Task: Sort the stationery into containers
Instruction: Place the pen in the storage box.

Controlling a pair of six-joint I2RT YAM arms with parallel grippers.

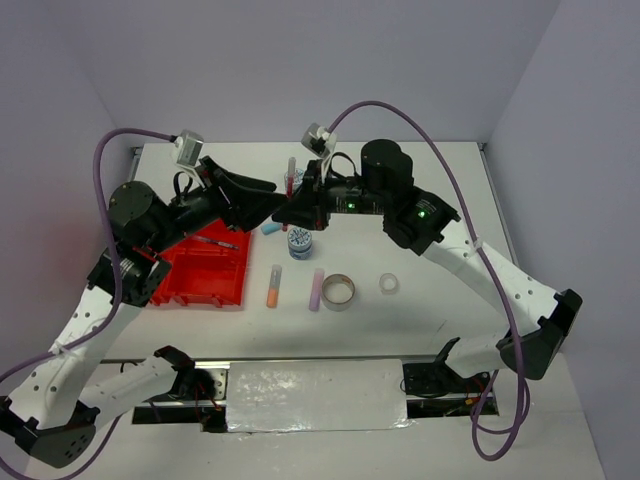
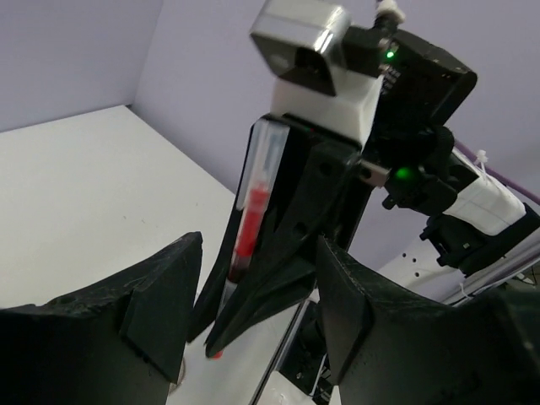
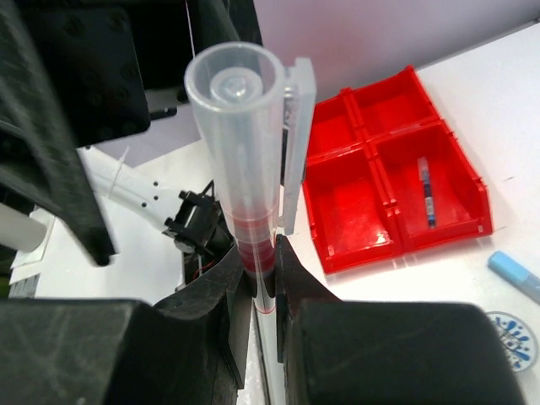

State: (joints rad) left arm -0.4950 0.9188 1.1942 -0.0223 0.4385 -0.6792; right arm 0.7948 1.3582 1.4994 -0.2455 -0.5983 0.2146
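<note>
Right pincer (image 3: 257,278) is clamped on the red pen (image 3: 240,143), fingers pinching its lower barrel. The pen stands approx upright w/ clear cap & clip end up top, raised above the tabletop (image 1: 430,320) near ctr-far. Left pincer (image 2: 257,253) is spread wide, both black fingers apart. In the left wrist view the pen & the right pincer show in the gap btwn them. From the top view the two pincers meet nose to nose. Can't tell if they touch. Red tray (image 1: 200,280) sits on the left side of the tabletop, partly under the left arm. Teal pen (image 3: 426,192) lies flat in one of its four compartments, the other three look bare in the right wrist view. Light-blue stick (image 1: 270,229) lies just below the pincers, the blue-patterned tub (image 1: 300,243) just beside it on the right. Nearer the bases, in a row left to right: orange stick (image 1: 273,286), lilac stick (image 1: 316,289), grey tape ring (image 1: 338,292) touching or nearly touching the lilac one, then clear tape ring (image 1: 389,284) a bit apart. All of these are on the tabletop outside the tray.
</note>
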